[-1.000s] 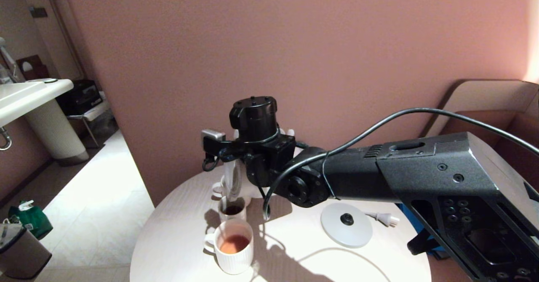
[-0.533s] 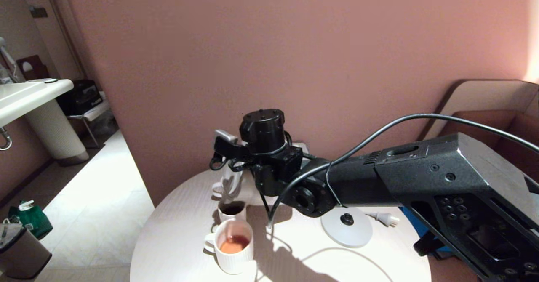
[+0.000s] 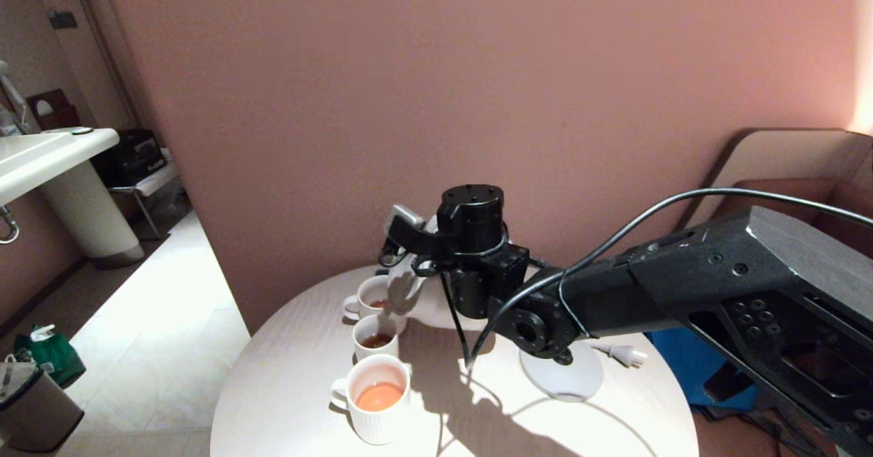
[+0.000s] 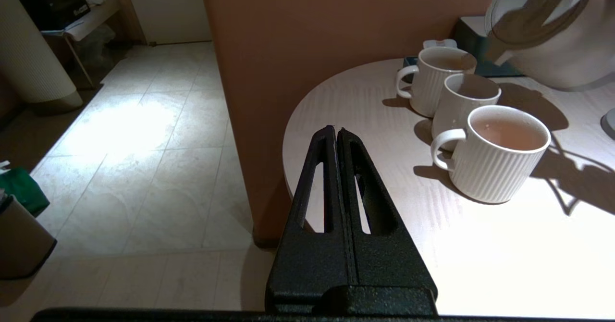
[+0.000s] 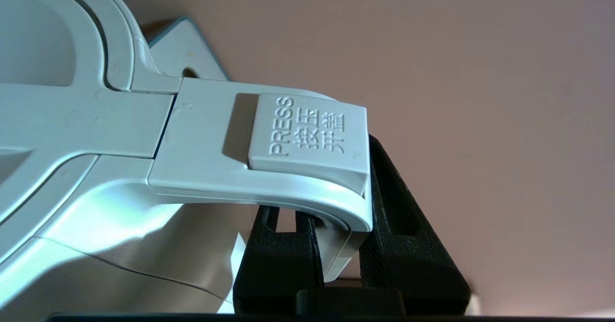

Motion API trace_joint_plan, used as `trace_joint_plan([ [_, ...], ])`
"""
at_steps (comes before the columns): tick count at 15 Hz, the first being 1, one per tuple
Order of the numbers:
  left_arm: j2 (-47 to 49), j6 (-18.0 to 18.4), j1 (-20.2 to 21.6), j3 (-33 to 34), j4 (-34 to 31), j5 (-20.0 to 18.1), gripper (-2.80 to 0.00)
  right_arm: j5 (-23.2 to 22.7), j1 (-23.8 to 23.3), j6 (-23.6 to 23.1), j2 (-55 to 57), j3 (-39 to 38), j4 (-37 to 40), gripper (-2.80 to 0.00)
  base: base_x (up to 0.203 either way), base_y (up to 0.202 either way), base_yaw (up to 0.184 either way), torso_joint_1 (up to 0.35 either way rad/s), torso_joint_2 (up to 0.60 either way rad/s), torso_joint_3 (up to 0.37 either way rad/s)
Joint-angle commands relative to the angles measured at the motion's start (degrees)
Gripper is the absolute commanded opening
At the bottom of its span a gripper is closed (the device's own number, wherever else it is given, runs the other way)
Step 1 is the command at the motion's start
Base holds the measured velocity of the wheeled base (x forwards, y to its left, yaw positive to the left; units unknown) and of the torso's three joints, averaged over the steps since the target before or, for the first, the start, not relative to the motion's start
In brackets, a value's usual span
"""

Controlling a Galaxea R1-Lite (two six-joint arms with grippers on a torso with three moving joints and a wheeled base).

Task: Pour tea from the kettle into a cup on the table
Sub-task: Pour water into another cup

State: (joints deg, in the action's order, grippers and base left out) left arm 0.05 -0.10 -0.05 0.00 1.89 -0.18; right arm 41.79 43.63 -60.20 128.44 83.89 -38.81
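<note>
The white kettle [image 4: 552, 29] hangs tilted over the back of the round pale table [image 3: 286, 389], its spout near the far cup [image 3: 372, 297]. I see no stream of tea. My right gripper [image 5: 336, 206] is shut on the kettle's handle [image 5: 192, 139], and the right wrist [image 3: 470, 252] hides most of the kettle in the head view. Three white ribbed cups stand in a row: the far one, the middle cup [image 3: 374, 339] with dark tea, and the near cup [image 3: 377, 406] with orange tea [image 3: 379, 396]. My left gripper [image 4: 335, 132] is shut and empty, off the table's left edge.
The kettle's round base [image 3: 566, 378] and its plug [image 3: 624, 355] lie on the table's right side, partly under my right arm. A pink wall stands close behind the table. A washbasin [image 3: 41, 157] and a bin [image 3: 34, 409] are on the left.
My right arm has carried the kettle to the right and lower, off the middle cup. The far cup has come into sight. The left arm has not moved.
</note>
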Motion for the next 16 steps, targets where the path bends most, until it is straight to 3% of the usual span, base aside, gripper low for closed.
trace_joint_plan([
  [1,0.04,0.01,0.00,0.00,0.04,0.01,-2.80,0.31,0.04,2.15,-1.36,-0.21,-0.21,-2.80,0.000,0.000,0.000,0.000,0.00,0.000],
  [4,0.04,0.01,0.04,0.00,0.04,0.01,-2.80,0.31,0.14,7.95,-3.15,-2.36,-0.21,-2.80,0.000,0.000,0.000,0.000,0.00,0.000],
  [8,0.04,0.01,-0.03,0.00,0.04,0.01,-2.80,0.31,0.17,22.86,-6.26,-7.74,0.19,-2.80,0.000,0.000,0.000,0.000,0.00,0.000],
  [11,0.04,0.01,0.01,0.00,0.04,0.01,-2.80,0.39,0.23,31.56,-8.43,-12.67,0.09,-2.80,0.000,0.000,0.000,0.000,0.00,0.000],
  [16,0.04,0.01,0.03,0.00,0.04,0.01,-2.80,0.18,0.23,35.20,-13.44,-23.08,-0.37,-2.80,0.000,0.000,0.000,0.000,0.00,0.000],
])
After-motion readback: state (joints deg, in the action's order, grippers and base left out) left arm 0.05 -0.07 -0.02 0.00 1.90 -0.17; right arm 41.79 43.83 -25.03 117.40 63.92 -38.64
